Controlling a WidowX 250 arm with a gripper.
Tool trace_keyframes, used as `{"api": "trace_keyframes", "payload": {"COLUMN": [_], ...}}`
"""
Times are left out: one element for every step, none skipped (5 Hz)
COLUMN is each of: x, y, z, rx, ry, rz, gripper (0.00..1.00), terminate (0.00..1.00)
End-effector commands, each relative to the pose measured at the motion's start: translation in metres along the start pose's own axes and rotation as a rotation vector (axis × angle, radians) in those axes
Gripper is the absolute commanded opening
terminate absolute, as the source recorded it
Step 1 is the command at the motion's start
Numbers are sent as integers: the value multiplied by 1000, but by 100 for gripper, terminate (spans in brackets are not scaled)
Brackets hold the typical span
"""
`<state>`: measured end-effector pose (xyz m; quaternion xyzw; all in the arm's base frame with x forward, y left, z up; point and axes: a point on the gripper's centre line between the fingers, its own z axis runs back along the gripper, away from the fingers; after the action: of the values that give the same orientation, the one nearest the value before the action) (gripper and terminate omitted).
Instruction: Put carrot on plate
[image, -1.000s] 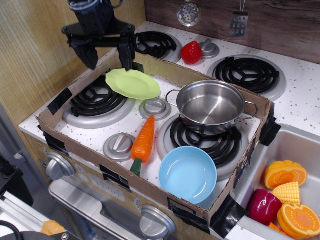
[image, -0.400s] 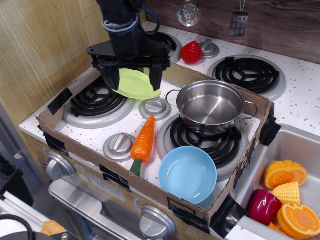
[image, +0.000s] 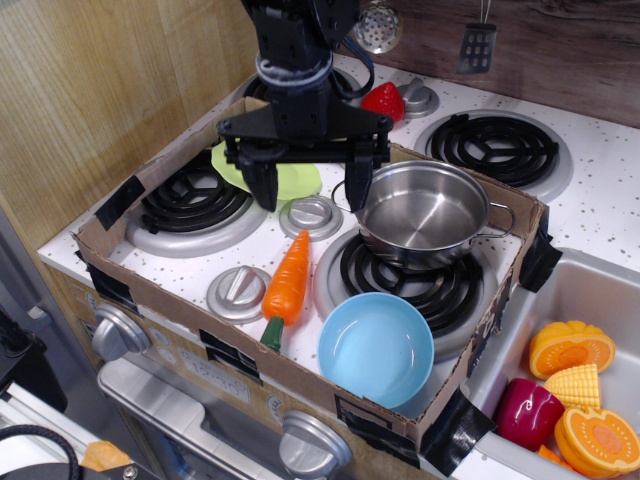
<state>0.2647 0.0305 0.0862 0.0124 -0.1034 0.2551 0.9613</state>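
Note:
The orange toy carrot (image: 286, 282) lies on the stove top inside the cardboard tray, green stub toward the front edge, between a grey knob and the front burner. The lime-green plate (image: 291, 180) sits at the back left of the tray, partly hidden behind my gripper. My gripper (image: 311, 193) hangs open and empty above the tray, its two black fingers spread wide, one over the plate's edge and one by the pot's rim. It is above and behind the carrot, not touching it.
A steel pot (image: 422, 212) stands on the right burner and a light-blue bowl (image: 375, 347) sits at the tray's front. The cardboard walls (image: 250, 363) ring the stove. A red strawberry (image: 383, 102) lies behind the tray. Toy food fills the sink (image: 570, 385) at right.
My gripper has moved right and forward, from the tray's back-left corner across the plate to above the middle of the tray, and stayed open. The carrot and plate have not moved.

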Motion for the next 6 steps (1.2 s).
{"api": "trace_keyframes", "payload": {"x": [-23, -28, -29, -30, -32, -33], "y": [4, 6, 8, 9, 14, 18], "z": [-16, -23, -34, -48, -60, -63], "rx": [-2, 1, 4, 12, 22, 46], "ry": [26, 37, 42, 49, 54, 18], "rz": [29, 62, 79, 106, 138, 186], "gripper": [100, 100, 100, 100, 100, 100], "terminate": [0, 0, 0, 0, 0, 0]}}
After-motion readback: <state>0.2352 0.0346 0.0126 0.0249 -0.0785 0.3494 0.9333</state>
